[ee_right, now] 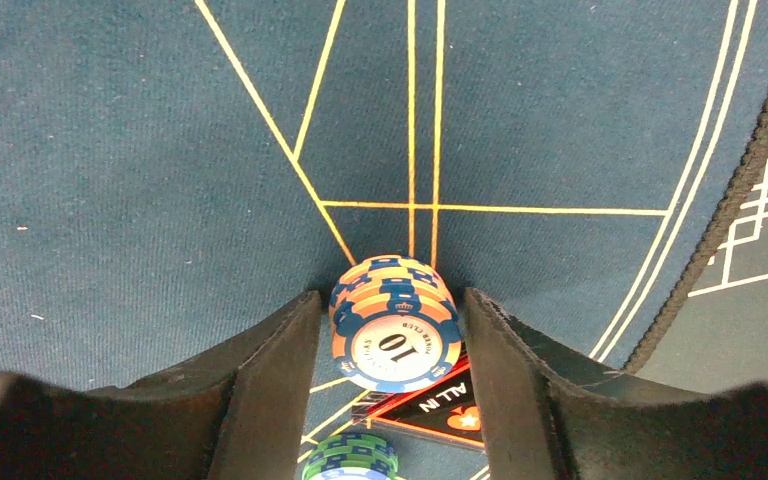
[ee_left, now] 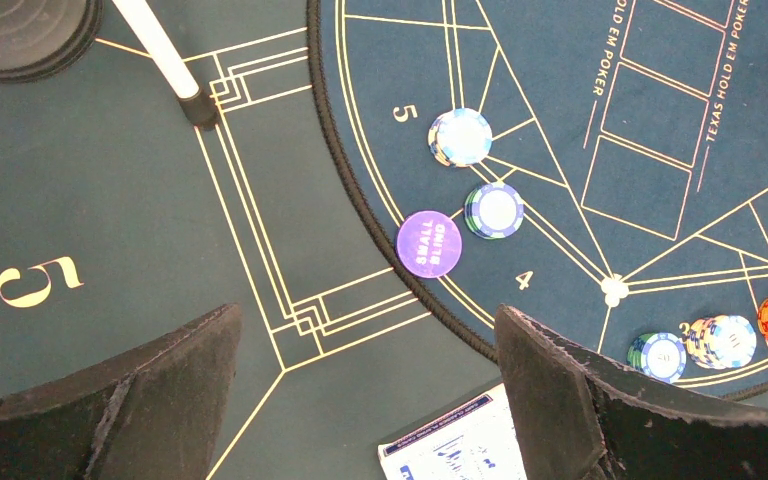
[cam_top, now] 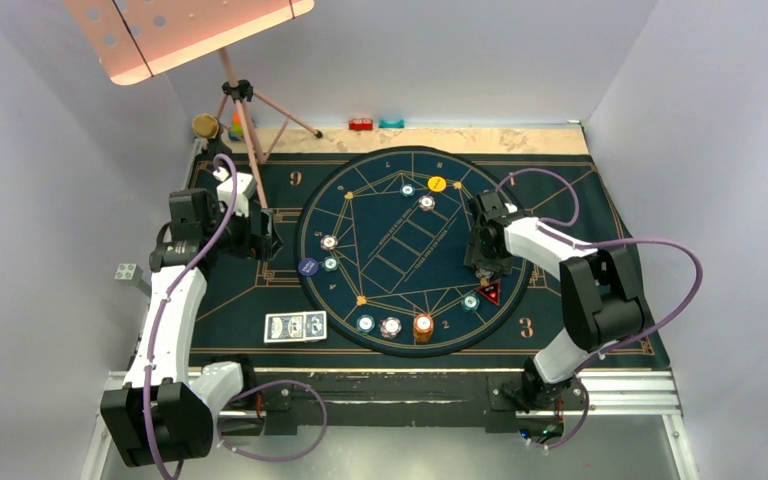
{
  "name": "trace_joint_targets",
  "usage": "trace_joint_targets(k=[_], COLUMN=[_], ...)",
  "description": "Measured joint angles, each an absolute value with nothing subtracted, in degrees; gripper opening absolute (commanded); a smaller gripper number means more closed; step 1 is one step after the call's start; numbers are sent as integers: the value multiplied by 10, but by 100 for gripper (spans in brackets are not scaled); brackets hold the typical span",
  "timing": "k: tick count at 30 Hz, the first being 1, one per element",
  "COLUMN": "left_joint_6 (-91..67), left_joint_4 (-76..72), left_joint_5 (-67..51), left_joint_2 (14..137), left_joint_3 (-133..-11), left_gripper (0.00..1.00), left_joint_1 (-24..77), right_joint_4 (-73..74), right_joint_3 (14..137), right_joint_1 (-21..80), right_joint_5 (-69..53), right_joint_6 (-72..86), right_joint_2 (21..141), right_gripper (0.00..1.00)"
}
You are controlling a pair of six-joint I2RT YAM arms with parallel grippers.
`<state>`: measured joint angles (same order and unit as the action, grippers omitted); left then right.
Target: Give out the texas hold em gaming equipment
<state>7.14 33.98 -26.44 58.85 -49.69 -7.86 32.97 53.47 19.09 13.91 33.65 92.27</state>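
Observation:
My right gripper (cam_top: 485,266) (ee_right: 392,296) sits low on the round mat's right side. Its fingers close in on both sides of a stack of orange and blue "10" chips (ee_right: 395,325). Just beside it lie the red triangular "ALL IN" marker (ee_right: 438,408) (cam_top: 489,292) and a green chip (ee_right: 352,458) (cam_top: 471,301). My left gripper (cam_top: 265,240) (ee_left: 365,320) is open and empty over the mat's left side. The blue-backed cards (cam_top: 295,327) (ee_left: 460,450) lie partly under its right finger. A purple "SMALL BLIND" disc (ee_left: 429,243) and two chip stacks (ee_left: 460,136) (ee_left: 494,210) lie ahead. The yellow disc (cam_top: 437,184) is at the far side.
More chip stacks (cam_top: 390,326) and an orange stack (cam_top: 423,326) sit at the round mat's near edge. A tripod (cam_top: 245,120) stands on the mat's far left, its foot (ee_left: 198,105) in the left wrist view. Red (cam_top: 361,124) and teal (cam_top: 391,123) blocks lie at the back.

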Motion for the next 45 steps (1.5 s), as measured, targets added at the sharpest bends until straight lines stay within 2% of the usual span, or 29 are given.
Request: trace_joint_targets(k=[9,14,21,26,37,45], left_joint_6=[71,71,71,71,71,71], left_joint_4=[340,340,340,340,340,340], left_joint_5=[-264,-264,-264,-264,-264,-264], left_joint_2=[588,588,588,588,589,589], left_joint_3=[-497,-497,-497,-497,-497,-497], left_gripper=[100,100,100,100,100,100], left_joint_1=[-79,-79,-79,-79,-79,-79], right_joint_4=[348,382,399,412,430,428], right_joint_3=[537,566,617,620,614,589], right_joint_1=[190,212,363,472,573,602], right_joint_5=[139,147,149,125,116,108], right_joint_6=[336,334,307,286,270,274], right_joint_2=[903,849,775,766,800,834], right_gripper=[63,71,83,87,89,81])
